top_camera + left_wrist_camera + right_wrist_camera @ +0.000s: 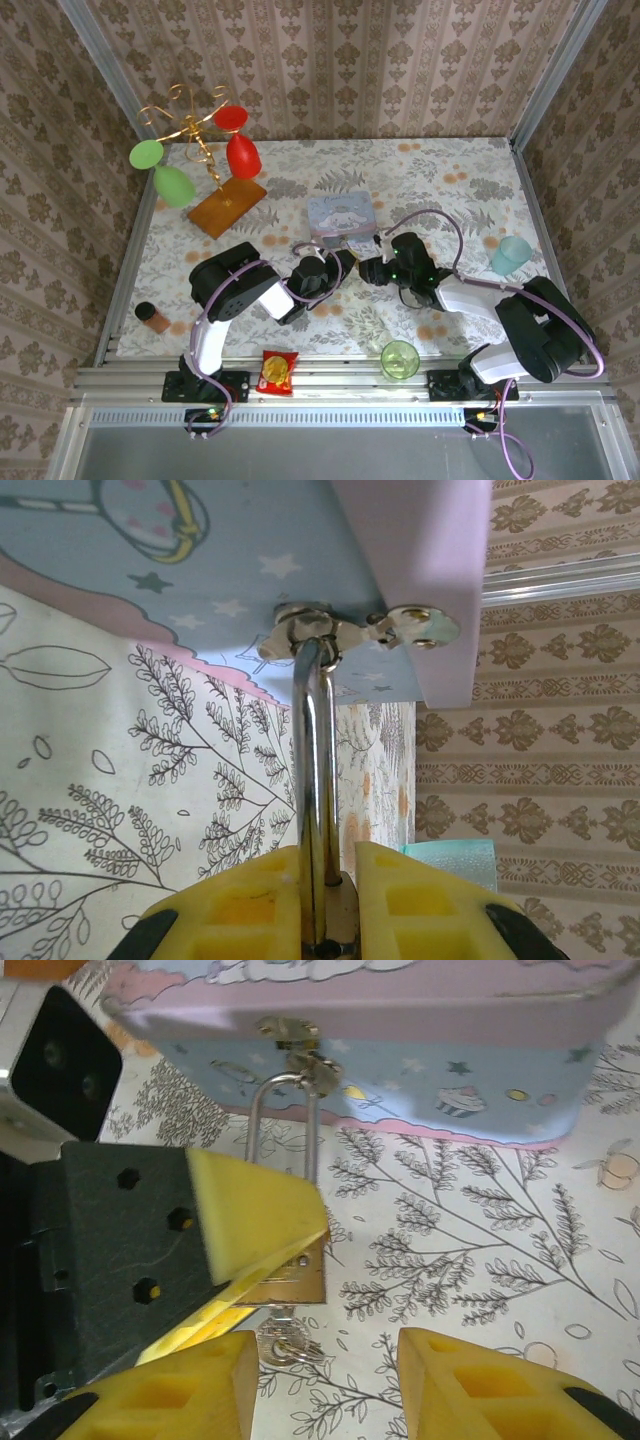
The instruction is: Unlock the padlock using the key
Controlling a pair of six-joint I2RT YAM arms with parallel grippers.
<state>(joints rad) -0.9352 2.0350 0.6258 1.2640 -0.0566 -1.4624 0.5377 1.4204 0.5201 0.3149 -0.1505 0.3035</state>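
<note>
1. Hanging by a thin silvery shackle (285, 1125) from the hasp on the near side of the one pale blue tin (343, 212), about mid-table: one small brass-gold padlock (296, 1282).
2. Dangling under its body, apparently seated in the keyhole: one thin silvery key (285, 1345).
3. Pinching the padlock body between yellow pads: left gripper (327, 880).
4. Partly open just below the key, holding nothing: right gripper (325, 1360).
5. Likely best: keep the left pinch firm, close squarely on the key head, twist without dragging the hasp.
6. Around: two wine glasses, red (242, 155) and green (175, 185), far-left corner; two cups, teal (510, 255) and green (400, 358); one orange snack packet (277, 372), near edge.
</note>
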